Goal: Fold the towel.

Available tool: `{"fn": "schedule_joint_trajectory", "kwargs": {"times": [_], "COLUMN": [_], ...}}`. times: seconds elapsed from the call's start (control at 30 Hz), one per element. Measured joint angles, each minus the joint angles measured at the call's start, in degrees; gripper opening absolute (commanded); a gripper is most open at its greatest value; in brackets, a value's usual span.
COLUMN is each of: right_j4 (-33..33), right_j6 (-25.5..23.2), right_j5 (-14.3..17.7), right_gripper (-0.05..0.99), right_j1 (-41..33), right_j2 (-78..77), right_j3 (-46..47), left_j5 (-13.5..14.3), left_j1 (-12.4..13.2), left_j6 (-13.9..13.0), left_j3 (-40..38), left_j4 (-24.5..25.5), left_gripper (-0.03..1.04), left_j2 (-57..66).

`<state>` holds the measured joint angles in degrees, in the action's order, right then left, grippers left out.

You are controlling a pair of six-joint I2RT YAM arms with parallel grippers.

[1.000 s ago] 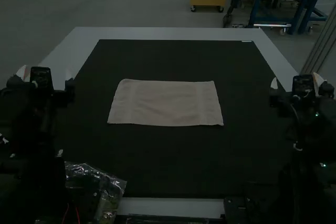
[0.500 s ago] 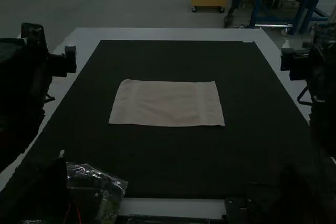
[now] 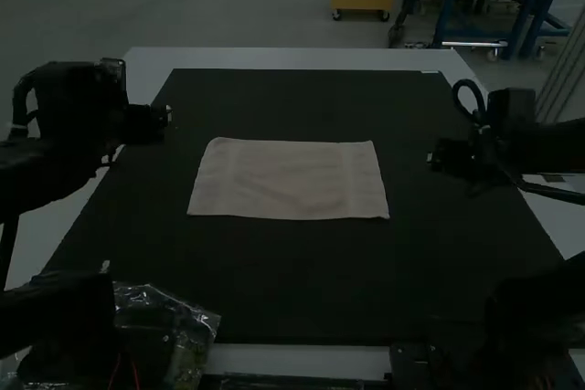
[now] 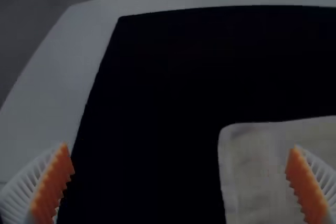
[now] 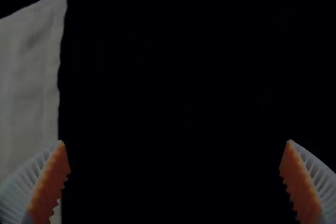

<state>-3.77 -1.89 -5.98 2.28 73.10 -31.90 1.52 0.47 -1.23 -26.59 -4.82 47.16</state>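
Black mat (image 3: 292, 285): pale towel (image 3: 288, 180) lies flat, folding apparently all ahead. Left gripper (image 4: 180, 149), right gripper (image 5: 176, 142): fingers wide apart, empty.

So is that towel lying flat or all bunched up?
Flat: the towel makes a plain rectangle on the dark mat, its four corners showing, with no heap or large crease.

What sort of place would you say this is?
Probably a robotics lab or test station: a left robot arm and a right robot arm flank a table covered with a dark mat, where a towel lies flat.
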Motion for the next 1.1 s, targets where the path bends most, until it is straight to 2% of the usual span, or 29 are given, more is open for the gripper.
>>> {"fn": "schedule_joint_trajectory", "kwargs": {"times": [0.1,0.2,0.27,0.43,0.57,0.67,0.77,1.1], "right_j4": [-0.9,-1.2,-2.2,-4.9,-7.9,-10.2,-12.9,-20.3], "right_j6": [-0.3,-0.1,0.0,0.2,0.2,0.2,0.2,1.3], "right_j5": [-1.4,-3.4,-4.4,-5.9,-6.3,-6.7,-6.8,-7.4], "right_gripper": [0.92,0.92,0.92,0.92,0.92,0.92,0.92,0.92], "right_j1": [-0.4,-1.5,-2.6,-6.5,-9.6,-11.1,-11.3,-11.3], "right_j2": [-0.5,-0.5,-0.5,-0.3,1.7,4.0,6.9,20.2], "right_j3": [0.0,0.0,0.0,0.0,0.0,0.0,0.0,-3.7], "left_j5": [-2.9,-6.1,-8.7,-14.0,-17.4,-19.8,-21.0,-21.0], "left_j1": [-1.5,-1.0,0.6,6.9,8.8,8.9,8.4,3.8], "left_j6": [-0.5,-0.7,-0.9,-0.9,-1.0,-1.1,-1.1,-0.9], "left_j3": [-0.1,-0.1,-0.1,-2.3,-5.7,-8.3,-10.9,-16.4], "left_j4": [2.8,2.8,0.9,-3.5,-6.6,-7.3,-8.0,-13.1], "left_gripper": [0.95,0.96,0.95,0.96,0.96,0.96,0.96,0.96], "left_j2": [1.9,9.4,15.5,30.2,38.6,42.6,45.7,54.9]}}
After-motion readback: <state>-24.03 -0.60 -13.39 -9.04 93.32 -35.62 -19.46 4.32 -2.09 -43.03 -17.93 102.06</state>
